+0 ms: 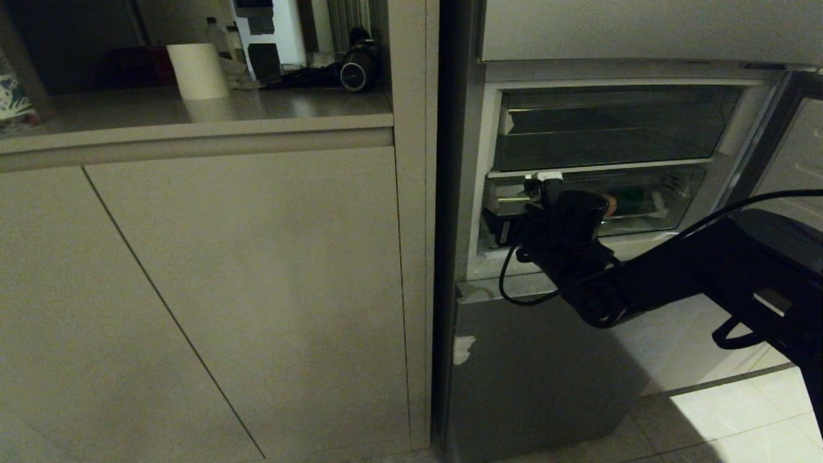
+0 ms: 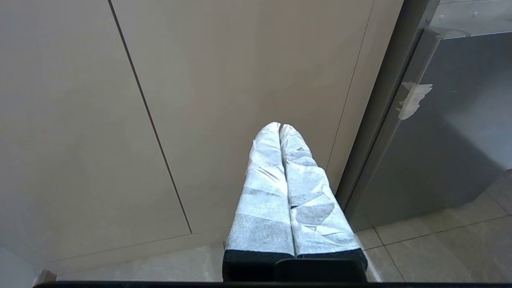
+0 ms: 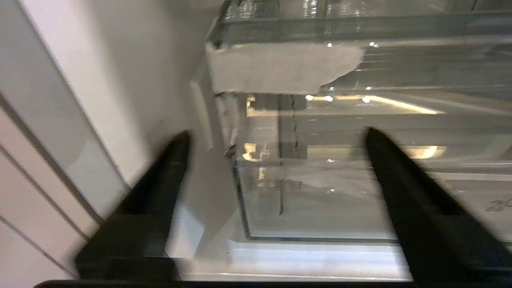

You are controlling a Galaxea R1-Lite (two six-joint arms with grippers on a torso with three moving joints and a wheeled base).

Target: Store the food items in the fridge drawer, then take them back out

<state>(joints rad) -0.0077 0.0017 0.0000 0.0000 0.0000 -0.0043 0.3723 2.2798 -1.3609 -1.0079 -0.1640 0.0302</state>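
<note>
The drawer [image 1: 649, 206] sits pushed into the open fridge [image 1: 546, 360], below another clear drawer [image 1: 611, 128]. Behind its clear front I make out an orange-brown piece [image 1: 611, 204] and a dark-green lump [image 1: 640, 196]. My right gripper [image 3: 276, 136] is at the drawer's left front corner, jaws spread, holding nothing. My left gripper [image 2: 280, 127] hangs closed before the cabinet [image 2: 220, 80], empty.
</note>
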